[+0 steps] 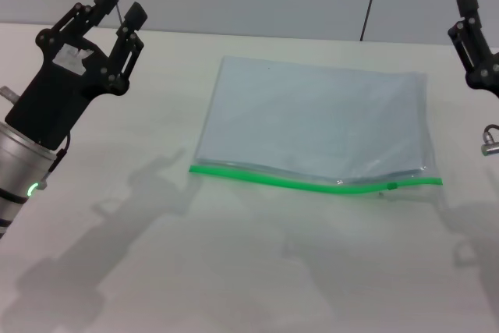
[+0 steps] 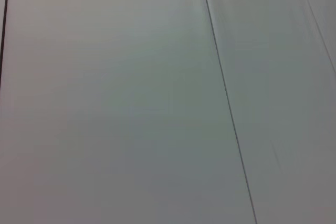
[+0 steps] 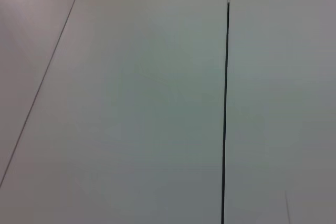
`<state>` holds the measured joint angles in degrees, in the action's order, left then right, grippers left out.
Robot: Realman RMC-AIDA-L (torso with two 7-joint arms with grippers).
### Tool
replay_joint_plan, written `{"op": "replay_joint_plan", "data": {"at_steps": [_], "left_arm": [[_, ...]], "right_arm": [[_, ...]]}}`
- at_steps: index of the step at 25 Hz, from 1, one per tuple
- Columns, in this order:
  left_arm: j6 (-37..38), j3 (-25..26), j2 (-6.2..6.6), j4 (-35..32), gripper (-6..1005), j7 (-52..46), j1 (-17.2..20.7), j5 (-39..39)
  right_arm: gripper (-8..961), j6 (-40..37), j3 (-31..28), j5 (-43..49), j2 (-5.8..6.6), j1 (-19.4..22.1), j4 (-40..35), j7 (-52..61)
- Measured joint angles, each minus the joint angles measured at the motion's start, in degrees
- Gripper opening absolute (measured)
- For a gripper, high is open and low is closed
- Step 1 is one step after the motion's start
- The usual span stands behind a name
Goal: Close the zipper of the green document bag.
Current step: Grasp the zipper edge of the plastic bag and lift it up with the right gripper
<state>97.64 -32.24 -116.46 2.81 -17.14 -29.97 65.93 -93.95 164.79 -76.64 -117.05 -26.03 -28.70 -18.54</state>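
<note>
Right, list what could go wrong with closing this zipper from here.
The slider is tiny and sits flat on the table, so the fingers may miss it. The green document bag lies loose and could drag along unless pinned. The zipper bows, so the slider might jam. The left gripper and right gripper hover far off.

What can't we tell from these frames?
- Right gripper: cut off by the head view's edge; fingers unreadable.
- Zipper slider: too small to judge how far it's closed.
- Both wrist views: only blank panels, no green document bag. Left gripper open.
</note>
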Motion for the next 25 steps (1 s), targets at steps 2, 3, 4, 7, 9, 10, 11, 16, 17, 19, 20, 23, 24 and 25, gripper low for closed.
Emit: {"op": "replay_joint_plan", "data": {"at_steps": [2,3,4,7,9,10,11,16,17,19,20,23,24,25], "left_arm": [[0.0,0.03,0.0,0.0,403,0.0,0.0,-0.03],[0.0,0.05,0.0,0.0,403,0.0,0.0,-0.05],[0.0,0.1,0.0,0.0,403,0.0,0.0,-0.09],[0.0,0.21,0.0,0.0,403,0.0,0.0,-0.1],[0.0,0.3,0.0,0.0,403,0.0,0.0,-0.11],[-0.02,0.33,0.0,0.0,403,0.0,0.0,-0.11],[-0.05,0.35,0.0,0.0,403,0.0,0.0,-0.11],[-0.18,0.52,0.0,0.0,402,0.0,0.03,-0.11],[-0.18,0.56,0.01,0.0,402,0.0,0.11,-0.11],[-0.18,0.65,0.07,-0.04,402,0.0,0.32,-0.12],[-0.18,0.69,0.08,-0.12,402,0.0,0.41,-0.14],[-0.18,0.73,0.05,-0.25,402,0.08,0.5,-0.22],[-0.18,0.73,0.05,-0.25,402,0.08,0.5,-0.22],[-0.18,0.76,0.05,-0.27,402,0.11,0.51,-0.27]], "right_arm": [[852,0.0,0.0,-0.02,0.05,-0.04,0.09,0.0],[853,0.01,0.0,-0.02,0.06,-0.06,0.16,0.0],[854,0.02,0.0,-0.02,0.07,-0.08,0.24,0.0],[856,0.03,0.0,0.04,0.07,-0.2,0.6,0.0],[857,0.05,0.0,0.04,0.07,-0.33,0.87,-0.1],[857,0.05,0.0,0.05,0.08,-0.37,1.05,-0.22],[858,0.08,0.0,0.08,0.08,-0.43,1.34,-0.39],[856,2.93,0.0,0.13,0.06,-0.64,3.11,-3.23],[855,4.47,0.0,0.12,0.08,-0.64,3.14,-5.15],[854,7.73,0.0,-0.06,0.05,-0.47,3.0,-11.04],[854,9.31,0.0,-0.17,-0.01,-0.23,2.93,-14.76],[853,12.74,-0.11,-1.79,-0.26,1.2,2.77,-29.22],[852,12.74,-0.11,-1.79,-0.26,1.2,2.77,-29.22],[852,13.45,-0.09,-2.39,-0.28,1.58,2.8,-32.31]]}}
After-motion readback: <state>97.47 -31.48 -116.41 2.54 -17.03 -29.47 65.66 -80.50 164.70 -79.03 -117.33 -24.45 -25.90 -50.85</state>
